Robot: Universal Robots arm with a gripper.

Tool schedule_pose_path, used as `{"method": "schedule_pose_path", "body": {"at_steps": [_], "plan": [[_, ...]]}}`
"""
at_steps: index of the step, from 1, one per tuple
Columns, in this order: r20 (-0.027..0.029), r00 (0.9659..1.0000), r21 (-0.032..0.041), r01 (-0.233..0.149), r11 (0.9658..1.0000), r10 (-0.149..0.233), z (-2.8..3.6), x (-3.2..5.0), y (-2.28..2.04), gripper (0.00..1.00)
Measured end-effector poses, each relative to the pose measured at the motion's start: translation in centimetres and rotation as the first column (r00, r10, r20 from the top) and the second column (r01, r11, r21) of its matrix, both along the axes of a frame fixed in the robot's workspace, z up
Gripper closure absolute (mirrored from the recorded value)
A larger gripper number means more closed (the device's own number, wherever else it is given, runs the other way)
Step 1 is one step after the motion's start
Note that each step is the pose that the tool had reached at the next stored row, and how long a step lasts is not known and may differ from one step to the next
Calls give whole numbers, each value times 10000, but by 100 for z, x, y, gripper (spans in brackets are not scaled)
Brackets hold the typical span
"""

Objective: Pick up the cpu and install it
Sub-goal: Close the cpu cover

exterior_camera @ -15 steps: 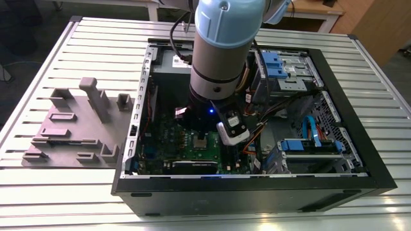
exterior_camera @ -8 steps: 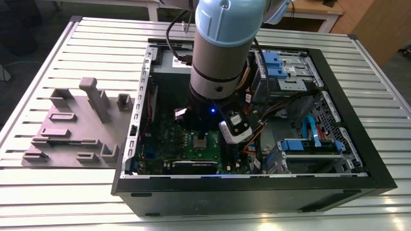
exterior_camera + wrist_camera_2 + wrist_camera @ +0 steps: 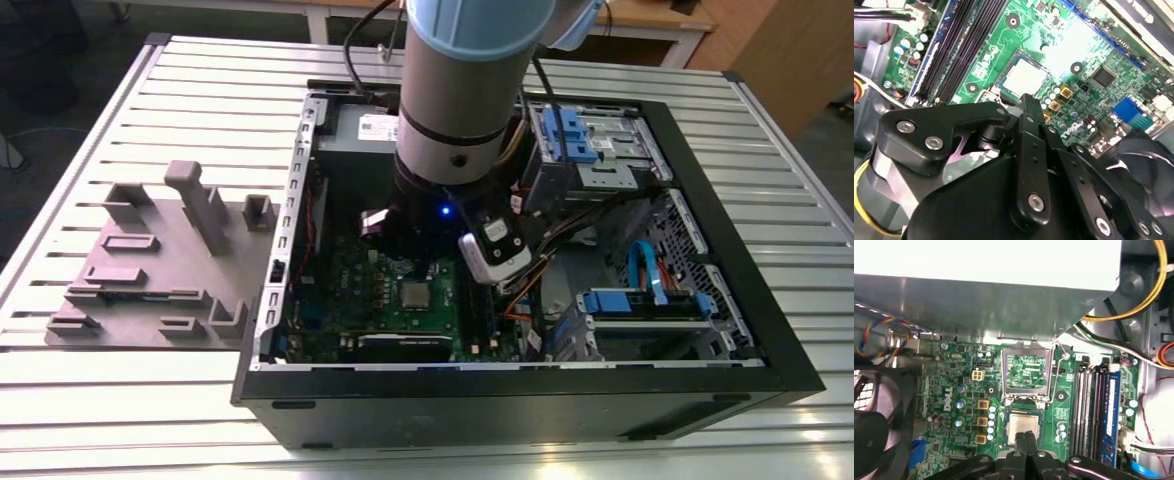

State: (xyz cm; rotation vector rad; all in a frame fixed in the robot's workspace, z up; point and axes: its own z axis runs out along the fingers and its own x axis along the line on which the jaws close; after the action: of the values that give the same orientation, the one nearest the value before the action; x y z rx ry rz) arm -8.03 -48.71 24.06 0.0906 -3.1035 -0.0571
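1. Silvery cpu (image 3: 418, 293) lies flat in its socket, lower centre of the exterior view; seating looks done.
2. Your gripper (image 3: 1026, 436) hangs just above it, jaws pressed together, empty.
3. Socket frame (image 3: 1005, 371) stands upright, not yet closed.

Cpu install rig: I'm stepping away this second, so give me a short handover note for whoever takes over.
The gripper: fingers shut with nothing between them, tip right at the cpu's edge in both wrist views. I cannot tell whether it touches.
The cpu: lies flat in place on the motherboard, inside the computer case.
Done: the chip looks seated.
Left: the metal retention frame stands upright and open, not yet closed over the chip.
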Motion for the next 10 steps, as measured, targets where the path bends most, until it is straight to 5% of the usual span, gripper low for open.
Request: {"method": "schedule_pose_path", "body": {"at_steps": [5, 10], "plan": [[0, 10000, 0, -93, 10000, 93, 1, 0, -2, 89], [0, 9951, -1, -988, 9951, 988, 1, 0, -2, 89]]}}
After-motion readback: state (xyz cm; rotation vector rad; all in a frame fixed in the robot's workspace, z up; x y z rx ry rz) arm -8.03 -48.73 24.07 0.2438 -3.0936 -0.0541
